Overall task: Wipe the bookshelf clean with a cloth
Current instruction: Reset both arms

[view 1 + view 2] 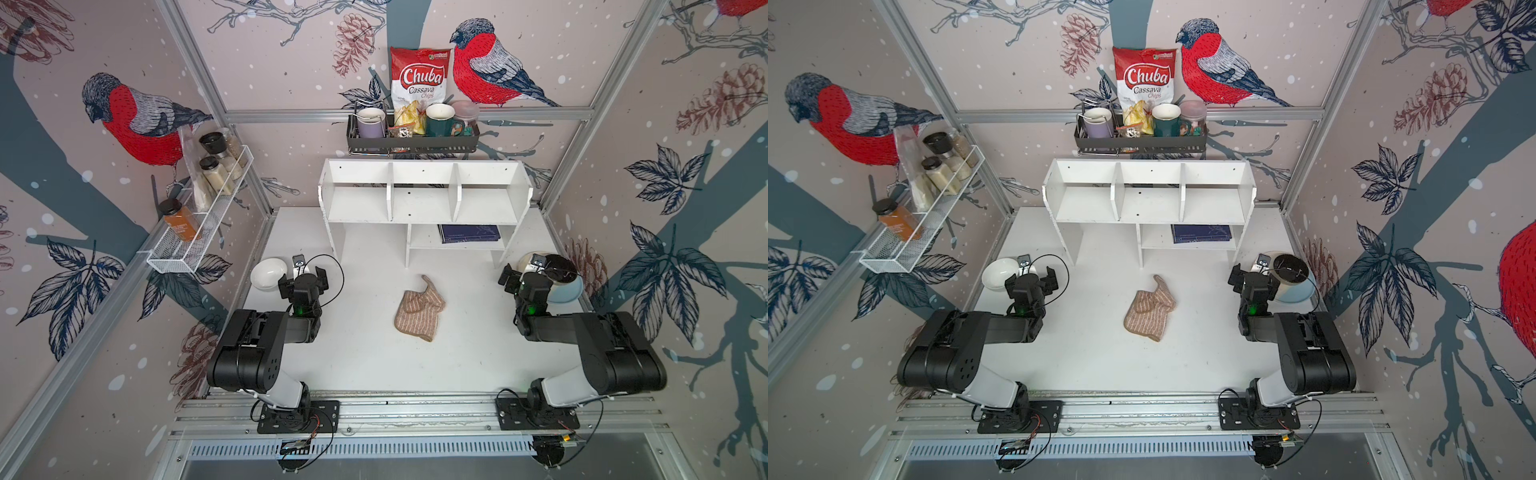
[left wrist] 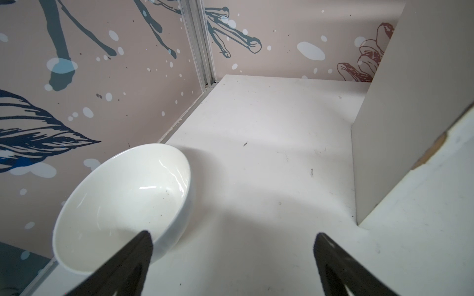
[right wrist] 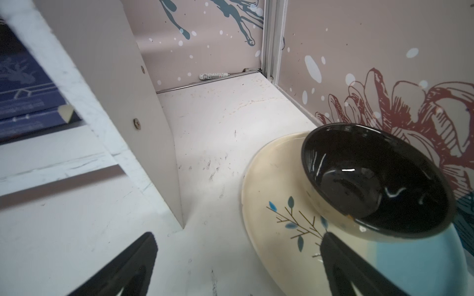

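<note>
Nearest the front edge, a metal rail (image 1: 374,409) carries both of my arms. My left arm (image 1: 257,349) is on the left and my right arm (image 1: 602,349) on the right, and both are folded low over the white table (image 1: 365,370).

Between them and a little farther in, the cloth (image 1: 419,311) lies crumpled on the table, and neither arm touches it. Both top views show it near the middle (image 1: 1149,311), apart from the bookshelf.

My left jaws stand wide with nothing between them. Just beside them, toward the left wall, a white bowl (image 2: 120,205) sits upright on the table.

My right jaws are spread wide too and hold nothing. Just past them, near the right wall, a black bowl (image 3: 372,179) sits on a cream and blue plate (image 3: 279,205).

Farther back, the bookshelf (image 1: 424,203) stands on its legs by the far wall, with three upper compartments side by side. A dark blue book (image 1: 469,233) lies flat on its lower shelf, toward the right.

Above it on the far wall hangs a black rack (image 1: 411,143) holding mugs and a bag of chips (image 1: 419,79). On the left wall, a white mesh rack (image 1: 183,253) holds jars.
</note>
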You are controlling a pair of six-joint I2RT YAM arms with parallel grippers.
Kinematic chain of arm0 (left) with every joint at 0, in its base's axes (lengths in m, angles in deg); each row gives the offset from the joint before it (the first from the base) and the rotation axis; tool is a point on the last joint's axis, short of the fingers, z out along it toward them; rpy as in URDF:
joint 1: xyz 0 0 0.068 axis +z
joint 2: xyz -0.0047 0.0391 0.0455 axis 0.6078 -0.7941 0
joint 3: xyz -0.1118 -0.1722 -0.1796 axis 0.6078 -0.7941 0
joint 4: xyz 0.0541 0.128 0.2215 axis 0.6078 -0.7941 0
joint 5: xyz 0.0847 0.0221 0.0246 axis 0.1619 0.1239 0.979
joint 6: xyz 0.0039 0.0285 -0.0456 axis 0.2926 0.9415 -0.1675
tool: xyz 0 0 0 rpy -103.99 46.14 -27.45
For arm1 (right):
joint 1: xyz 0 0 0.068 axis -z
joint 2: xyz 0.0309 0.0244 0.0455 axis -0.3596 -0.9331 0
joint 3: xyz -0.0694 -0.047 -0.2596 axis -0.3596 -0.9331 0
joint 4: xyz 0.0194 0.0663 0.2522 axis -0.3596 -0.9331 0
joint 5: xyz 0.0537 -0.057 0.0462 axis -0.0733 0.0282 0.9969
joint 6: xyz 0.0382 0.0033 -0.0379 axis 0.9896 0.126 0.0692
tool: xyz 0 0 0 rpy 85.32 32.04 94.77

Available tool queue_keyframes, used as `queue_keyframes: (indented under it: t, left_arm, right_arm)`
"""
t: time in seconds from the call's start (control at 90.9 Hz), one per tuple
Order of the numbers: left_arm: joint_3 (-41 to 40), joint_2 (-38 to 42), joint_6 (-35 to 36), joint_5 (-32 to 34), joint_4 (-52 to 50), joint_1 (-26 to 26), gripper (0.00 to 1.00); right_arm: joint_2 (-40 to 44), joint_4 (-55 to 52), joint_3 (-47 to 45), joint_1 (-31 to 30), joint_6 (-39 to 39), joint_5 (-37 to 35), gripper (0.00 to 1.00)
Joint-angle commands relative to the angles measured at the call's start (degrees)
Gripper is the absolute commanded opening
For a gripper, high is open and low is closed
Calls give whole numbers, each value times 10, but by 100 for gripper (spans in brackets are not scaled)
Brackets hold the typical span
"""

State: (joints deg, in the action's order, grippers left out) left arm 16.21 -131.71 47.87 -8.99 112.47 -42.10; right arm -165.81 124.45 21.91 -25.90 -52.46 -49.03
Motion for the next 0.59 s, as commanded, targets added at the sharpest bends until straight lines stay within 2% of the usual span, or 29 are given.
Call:
queue_keyframes:
  t: [0.0, 0.583]
  left_arm:
    - [3, -3, 7, 5, 7, -3, 98]
    - [5, -2, 9, 5, 3, -4, 98]
  right_arm:
    - [0, 8, 2, -1, -11, -14, 100]
    - [-5, 3, 6, 4, -8, 1, 100]
